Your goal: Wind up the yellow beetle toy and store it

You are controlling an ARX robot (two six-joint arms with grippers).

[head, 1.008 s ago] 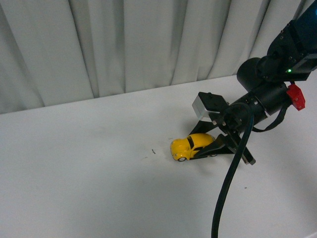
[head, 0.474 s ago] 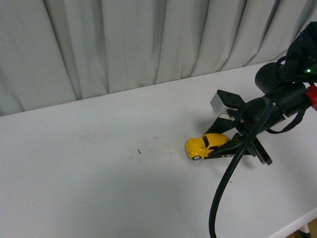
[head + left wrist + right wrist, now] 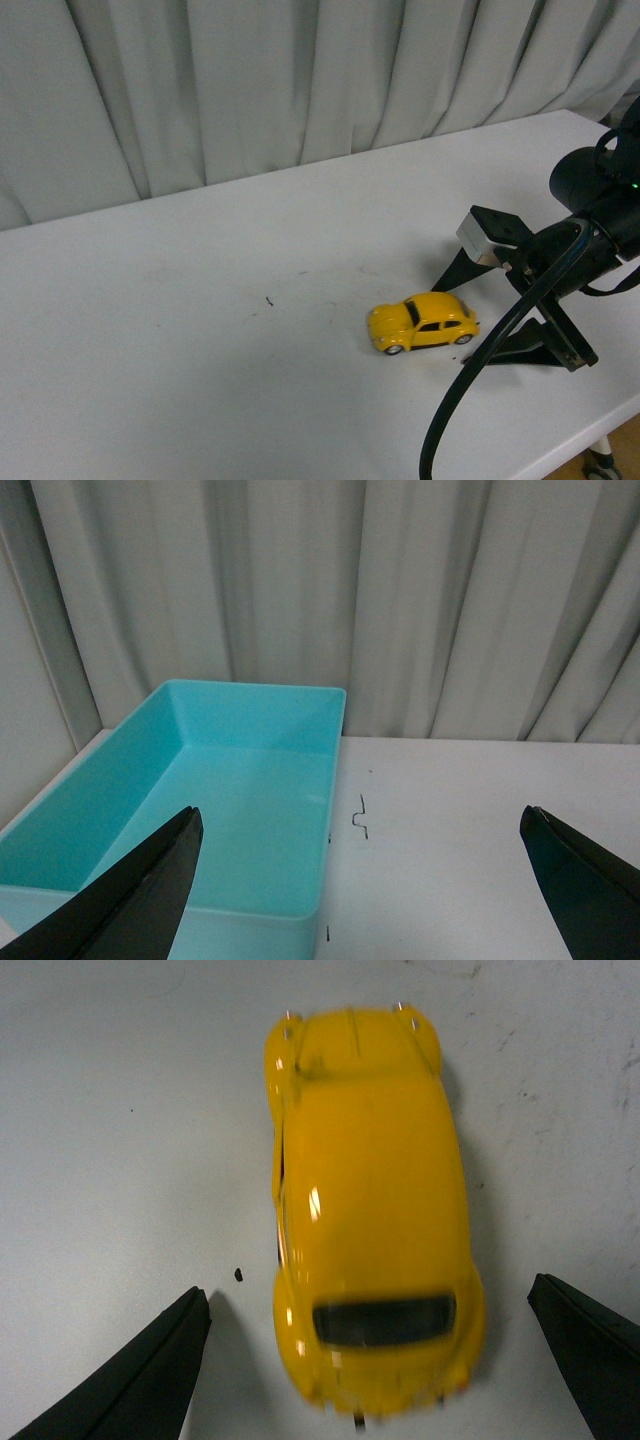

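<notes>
Curtain (image 3: 300, 80): pale grey, hanging in folds along the far edge of the scene, from 9 o'clock to 3 o'clock in the front view.
Bench (image 3: 150, 350): white and flat, with its right corner at 3 o'clock.
Bin (image 3: 250, 715): turquoise, rectangular and open-topped; it stands on the bench against the curtain, seen only from the left wrist.
Right arm (image 3: 600, 200): black, entering the front view at 3 o'clock, with a black cable (image 3: 470, 400) hanging from it toward 5 o'clock.
Right hand (image 3: 368, 1295): released, its fingers spread wide. One lies on each side of the toy's rear, and neither touches it.
Left hand (image 3: 360, 815): released, its fingers wide apart, with nothing between them but bench and bin beyond.
Yellow beetle toy (image 3: 422, 322): stands on its wheels on the bench at about 4 o'clock from the middle of the front view. Its nose points toward 9 o'clock and its tail toward the right hand.
Mark (image 3: 268, 301): a small dark speck on the bench, at 9 o'clock from the toy and well apart from it.
</notes>
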